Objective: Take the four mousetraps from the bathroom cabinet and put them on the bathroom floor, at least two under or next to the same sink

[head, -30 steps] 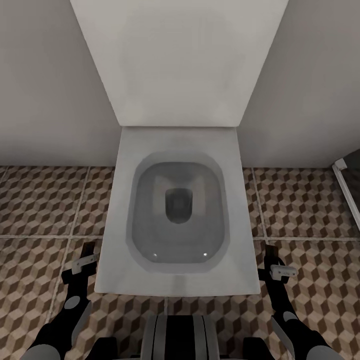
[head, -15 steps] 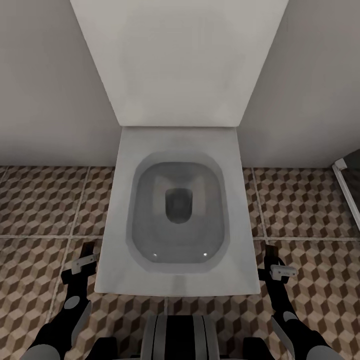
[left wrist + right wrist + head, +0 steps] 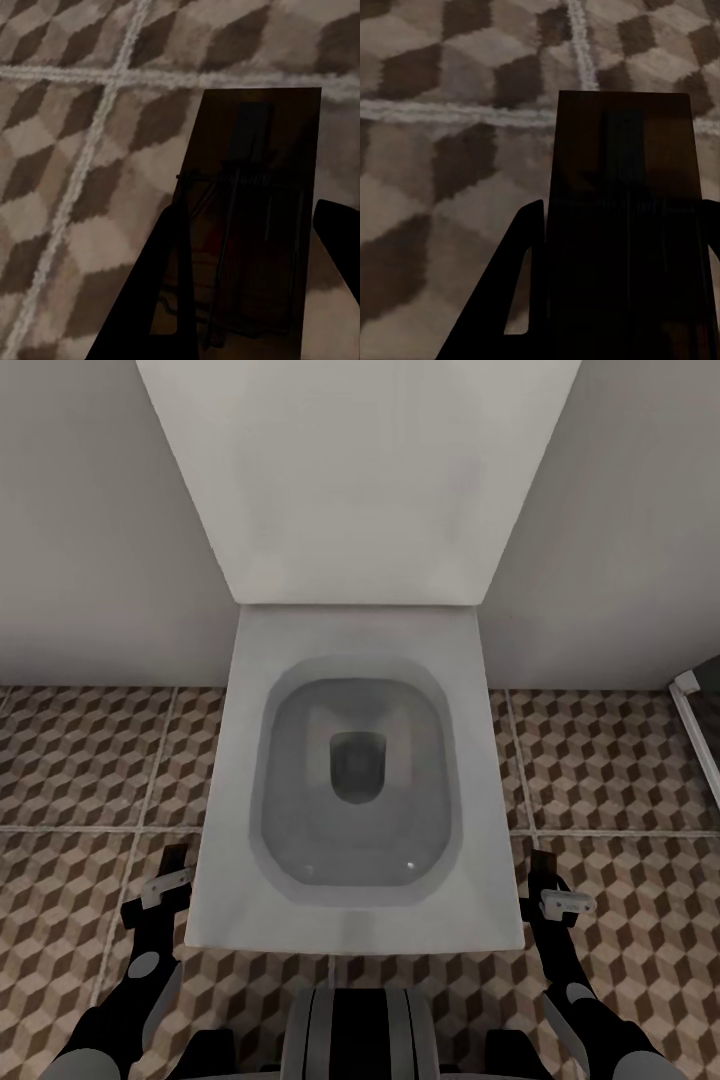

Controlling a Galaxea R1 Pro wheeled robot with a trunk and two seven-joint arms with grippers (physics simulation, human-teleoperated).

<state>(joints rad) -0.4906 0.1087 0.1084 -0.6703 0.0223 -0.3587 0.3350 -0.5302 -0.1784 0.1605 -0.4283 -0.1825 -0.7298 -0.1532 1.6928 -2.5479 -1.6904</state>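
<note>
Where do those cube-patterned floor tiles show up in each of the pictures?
Head view: floor tiles either side of the toilet.
Left wrist view: behind the left claw and its mousetrap.
Right wrist view: behind the right claw and its mousetrap.
Shared landmark: pale grout lines.

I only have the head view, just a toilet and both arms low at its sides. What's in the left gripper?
Observer: The left wrist view shows a mousetrap, a brown board with dark spring wire, between the left gripper fingers.
Operator: And the right one?
Observer: The right gripper holds another mousetrap, seen in the right wrist view.
Operator: What lies below them?
Observer: The cube-patterned bathroom floor, with pale grout lines, lies beyond both traps.
</note>
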